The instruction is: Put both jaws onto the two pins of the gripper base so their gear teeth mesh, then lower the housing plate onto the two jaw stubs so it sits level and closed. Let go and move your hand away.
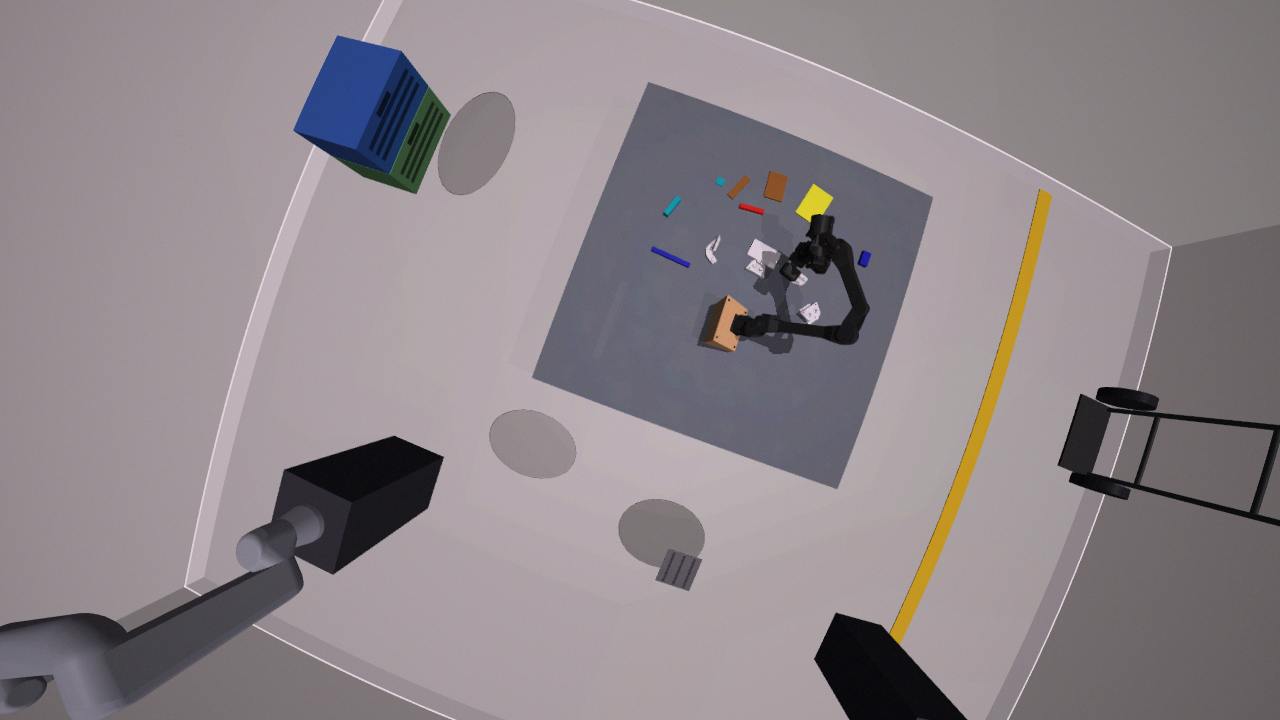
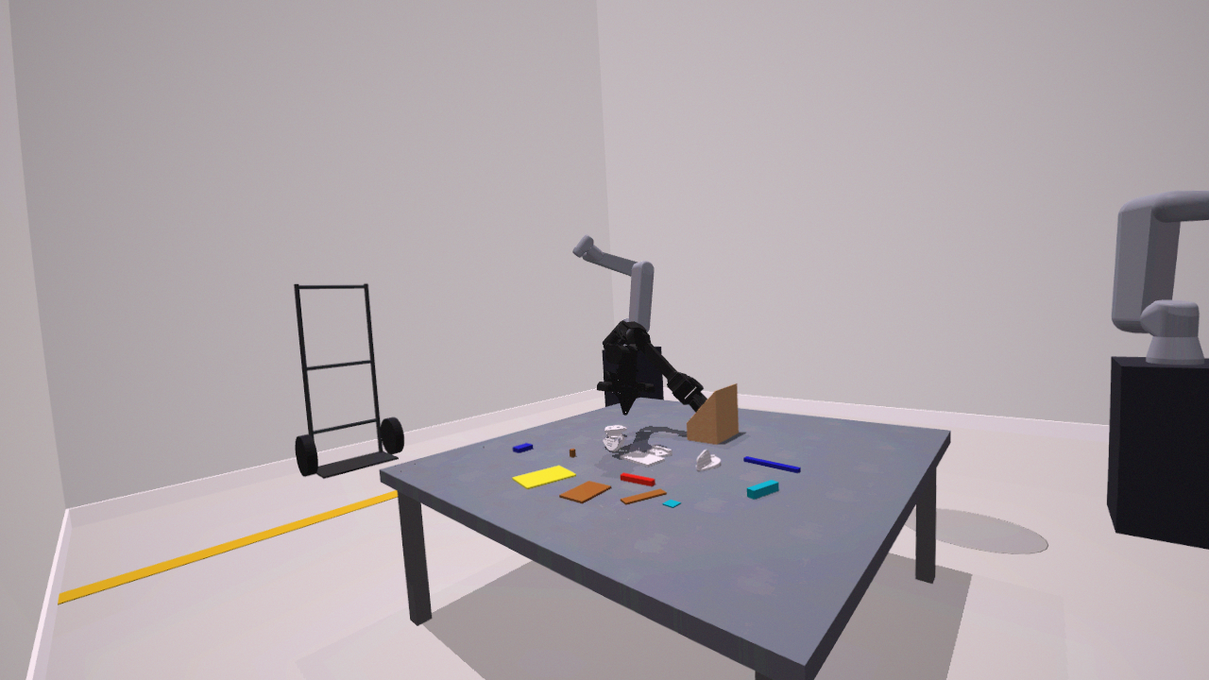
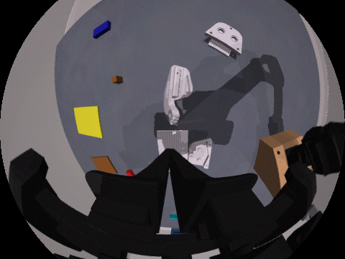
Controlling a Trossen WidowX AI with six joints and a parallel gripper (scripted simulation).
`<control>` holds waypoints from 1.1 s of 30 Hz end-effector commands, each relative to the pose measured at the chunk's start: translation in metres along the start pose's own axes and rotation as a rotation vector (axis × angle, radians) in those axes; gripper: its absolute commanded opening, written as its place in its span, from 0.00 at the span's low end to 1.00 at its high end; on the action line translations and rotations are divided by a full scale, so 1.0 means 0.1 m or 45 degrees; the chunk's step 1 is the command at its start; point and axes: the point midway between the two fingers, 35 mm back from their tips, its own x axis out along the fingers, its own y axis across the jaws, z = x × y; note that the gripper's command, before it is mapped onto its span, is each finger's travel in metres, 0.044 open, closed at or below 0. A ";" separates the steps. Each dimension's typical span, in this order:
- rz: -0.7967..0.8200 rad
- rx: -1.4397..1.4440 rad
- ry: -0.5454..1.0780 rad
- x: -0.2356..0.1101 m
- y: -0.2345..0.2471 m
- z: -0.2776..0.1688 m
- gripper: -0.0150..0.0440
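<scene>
In the top view, the landmark is the white rectangular piece (image 1: 762, 251) (image 2: 644, 458) (image 3: 174, 137) on the worktop (image 1: 617, 349) (image 2: 676, 558) (image 3: 136, 50). A small holed white piece (image 1: 756, 268) (image 2: 660, 450) (image 3: 200, 152) lies just beside it, one curved white jaw (image 1: 711, 250) (image 2: 708, 461) is to its left, and a second white jaw (image 1: 799, 280) (image 3: 177, 84) is to its lower right, partly under the claw (image 1: 810, 257) (image 2: 625, 409) (image 3: 169, 152). The thicker white piece with two holes (image 1: 810, 312) (image 3: 223, 37) is farther out that way (which piece is the base, I cannot tell). In the exterior view, the claw hangs above the worktop, behind and to the left of the landmark; the red bar (image 1: 751, 208) (image 2: 637, 479) (image 3: 130, 173) is in front of it and the yellow plate (image 1: 813, 203) (image 2: 543, 477) (image 3: 88, 121) to its left. In the wrist view, the claw is pressed together at its tips, with nothing between them, and covers the landmark's lower part. The second jaw lies just above the landmark, separate from the two-holed piece at the upper right; the wooden block (image 1: 725, 324) (image 2: 714, 416) (image 3: 271, 158) stands to its right. The jaws and loose pieces lie unassembled.
</scene>
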 end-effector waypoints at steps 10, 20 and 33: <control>-0.202 0.058 -0.073 0.33 -0.28 0.23 0.25; -0.202 0.058 -0.071 0.47 -0.29 0.23 0.25; -0.201 0.058 -0.072 0.68 -0.32 0.25 0.25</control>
